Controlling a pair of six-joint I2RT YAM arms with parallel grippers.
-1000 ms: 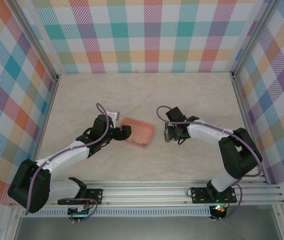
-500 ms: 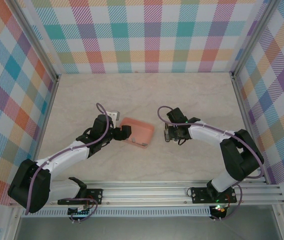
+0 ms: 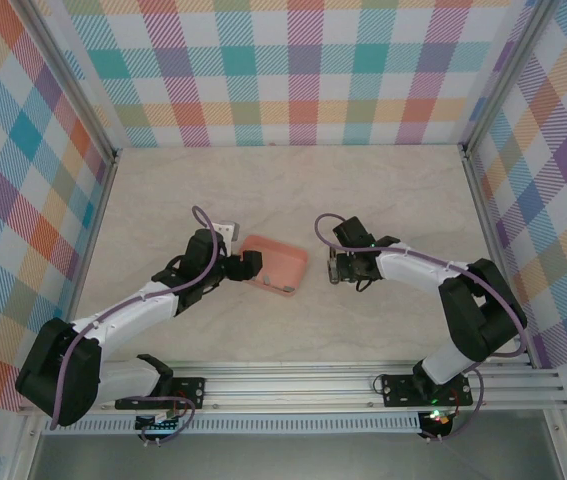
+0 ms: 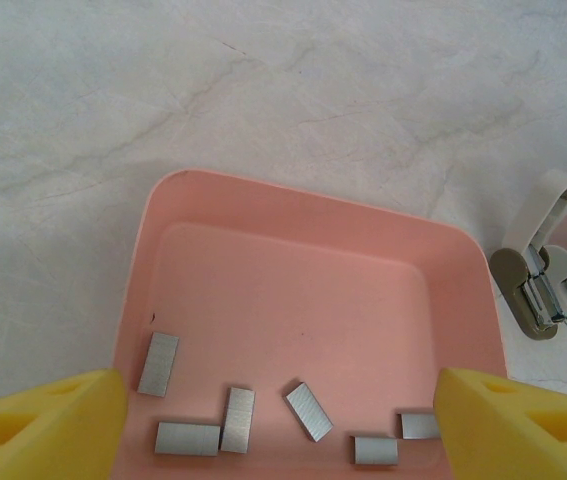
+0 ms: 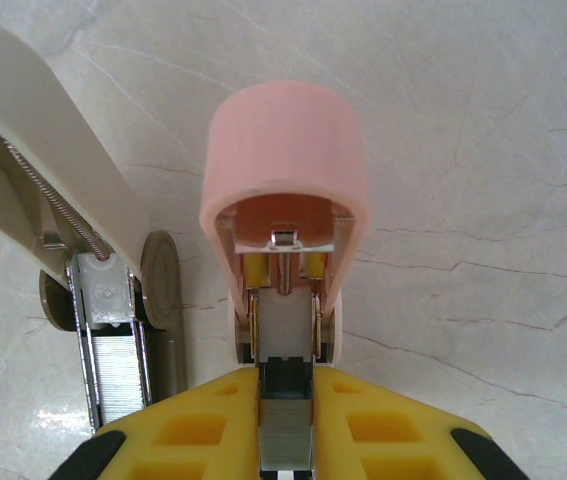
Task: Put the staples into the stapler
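My left gripper [image 4: 283, 432] stands wide open and holds nothing, its fingers [image 4: 43, 425] straddling the near end of the tray [image 4: 313, 212]. The staples [image 4: 308, 411] lie flat and loose inside it. My right gripper [image 5: 285, 400] is clamped on the stapler [image 5: 283, 150], which is hinged open near the tray.

Step judged: picking a strip. The next move needs a low, narrow pinch on one.

Unclear: whether the stapler is already filled. My left fingertips are cut off.

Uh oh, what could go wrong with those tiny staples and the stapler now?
The staples lie flat and close together in the tray, so the open left gripper might pinch two or none. Its fingers sit by the tray's sides and could shove it. The stapler might twist in the right gripper.
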